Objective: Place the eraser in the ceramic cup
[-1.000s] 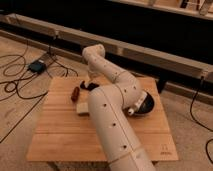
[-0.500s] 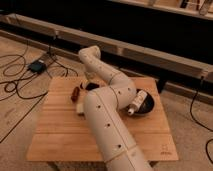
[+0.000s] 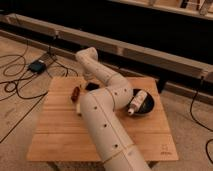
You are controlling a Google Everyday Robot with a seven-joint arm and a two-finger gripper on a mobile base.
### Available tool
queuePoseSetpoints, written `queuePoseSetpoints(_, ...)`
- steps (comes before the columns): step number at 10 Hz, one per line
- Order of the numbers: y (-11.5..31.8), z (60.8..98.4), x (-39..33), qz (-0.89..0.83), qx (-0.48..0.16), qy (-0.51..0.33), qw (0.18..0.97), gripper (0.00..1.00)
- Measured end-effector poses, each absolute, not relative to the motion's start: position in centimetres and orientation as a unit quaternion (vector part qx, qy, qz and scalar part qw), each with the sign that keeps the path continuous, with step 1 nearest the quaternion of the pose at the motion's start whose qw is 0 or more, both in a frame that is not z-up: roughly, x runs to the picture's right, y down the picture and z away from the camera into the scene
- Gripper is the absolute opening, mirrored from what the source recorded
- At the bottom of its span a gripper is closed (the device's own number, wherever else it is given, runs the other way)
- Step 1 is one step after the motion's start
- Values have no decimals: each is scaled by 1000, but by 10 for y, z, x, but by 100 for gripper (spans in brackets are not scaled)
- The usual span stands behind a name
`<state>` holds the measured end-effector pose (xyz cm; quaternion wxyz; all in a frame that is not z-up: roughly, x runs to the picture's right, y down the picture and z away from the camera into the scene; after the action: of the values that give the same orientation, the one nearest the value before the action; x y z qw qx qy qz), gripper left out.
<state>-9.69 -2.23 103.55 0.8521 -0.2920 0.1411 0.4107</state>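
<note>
- Arm (image 3: pixel 107 125) motion is the change I note. Against a second ago, the elbow and the upper link sit further left over the table (image 3: pixel 60 135), away from the dark bowl (image 3: pixel 150 106) with its white bottle (image 3: pixel 137 101). Over the last half second I see a further shift to the left.
- The hand (image 3: pixel 91 85), as best I can judge, is the dark shape below the down-turned wrist. It is at the rear left of the table, just beside the reddish-brown object (image 3: pixel 76 93).
- The hand stands spread wide, and I see nothing held in it.
- I cannot separate the eraser from that dark shape. I judge that it lies on the table right under the hand, not yet picked up.
- The ceramic cup does not show anywhere, and I take it that the arm covers it.
- A pale block (image 3: pixel 79 108) lies in front of the reddish-brown object, close against the arm's near link as I see it.
- For the task, I read this as the end of the reach, with the grasp next. The hand has to come down squarely on the flat eraser without nudging the reddish-brown object beside it.
- My worry is the view: with the cup hidden, I cannot yet plan the carry to it.
</note>
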Motion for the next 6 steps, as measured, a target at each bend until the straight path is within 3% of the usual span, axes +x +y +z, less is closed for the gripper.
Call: queuePoseSetpoints(6, -13, 1043, -97, 411, -299, 144, 849, 80)
